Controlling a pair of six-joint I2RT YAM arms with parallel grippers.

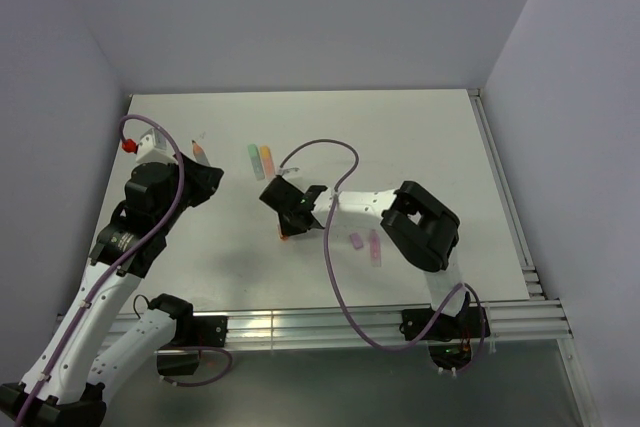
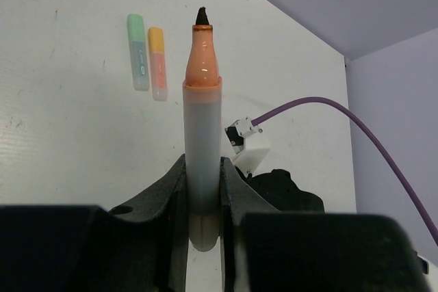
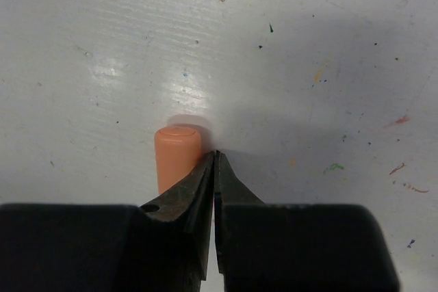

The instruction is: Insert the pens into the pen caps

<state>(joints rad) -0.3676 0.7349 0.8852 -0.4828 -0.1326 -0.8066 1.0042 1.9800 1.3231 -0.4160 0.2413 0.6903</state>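
Observation:
My left gripper (image 2: 203, 169) is shut on an uncapped orange pen (image 2: 202, 121), gripped low on its pale barrel with the dark tip pointing away from the wrist. From above, that gripper (image 1: 204, 169) is at the table's left with the pen (image 1: 200, 152) sticking out toward the far side. My right gripper (image 3: 216, 158) is shut and holds nothing. Its tips touch the table just right of an orange pen cap (image 3: 176, 155), which lies outside the jaws. From above, this gripper (image 1: 290, 219) covers most of the cap (image 1: 286, 237).
A green-capped pen (image 1: 254, 159) and an orange-capped pen (image 1: 266, 160) lie side by side at the back centre, and both the green-capped one (image 2: 137, 51) and the orange-capped one (image 2: 158, 63) show in the left wrist view. A purple cap (image 1: 356, 242) and a pink pen (image 1: 375, 247) lie by the right arm.

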